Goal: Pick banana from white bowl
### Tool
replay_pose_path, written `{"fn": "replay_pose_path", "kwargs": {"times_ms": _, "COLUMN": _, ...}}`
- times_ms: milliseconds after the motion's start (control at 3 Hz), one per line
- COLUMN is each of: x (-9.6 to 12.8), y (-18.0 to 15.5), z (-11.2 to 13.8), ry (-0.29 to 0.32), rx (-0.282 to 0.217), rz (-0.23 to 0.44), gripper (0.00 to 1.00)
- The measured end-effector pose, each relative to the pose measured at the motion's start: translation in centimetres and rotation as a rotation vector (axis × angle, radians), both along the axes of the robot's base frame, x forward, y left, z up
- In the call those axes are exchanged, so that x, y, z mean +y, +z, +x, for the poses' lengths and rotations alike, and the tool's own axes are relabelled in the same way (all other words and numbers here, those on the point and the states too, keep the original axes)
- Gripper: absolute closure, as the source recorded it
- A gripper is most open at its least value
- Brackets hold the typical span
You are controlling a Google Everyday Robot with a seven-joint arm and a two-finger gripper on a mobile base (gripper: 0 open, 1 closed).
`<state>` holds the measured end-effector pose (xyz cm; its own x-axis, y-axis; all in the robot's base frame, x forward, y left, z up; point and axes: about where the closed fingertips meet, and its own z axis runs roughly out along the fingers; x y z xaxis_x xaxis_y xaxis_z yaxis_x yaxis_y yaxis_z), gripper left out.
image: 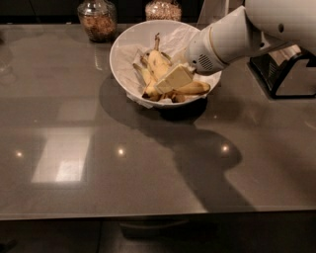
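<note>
The white bowl [129, 49], lined with crumpled white paper, stands at the back middle of the grey table. Several yellow bananas lie in it. The banana [158, 63] with the long dark stem lies near the bowl's middle, its stem pointing to the far rim. A shorter banana [193, 89] lies along the near right wall. My gripper [173, 79] reaches in from the right on the white arm [232, 37]. It is down inside the bowl, right on top of the bananas, and it hides the lower part of the long banana.
Two glass jars [98, 19] [163, 9] with brown contents stand behind the bowl at the table's far edge. A black frame object [286, 69] stands at the right, under the arm. The table's front edge runs along the bottom.
</note>
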<state>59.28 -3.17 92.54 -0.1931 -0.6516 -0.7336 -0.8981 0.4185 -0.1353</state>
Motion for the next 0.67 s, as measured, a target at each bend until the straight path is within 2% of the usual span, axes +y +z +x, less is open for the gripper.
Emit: {"fn": "replay_pose_path", "kwargs": {"times_ms": 667, "x": -1.1, "y": -2.0, "z": 1.2, "ry": -0.042, "rx": 0.014, "rz": -0.060, "gripper": 0.38}}
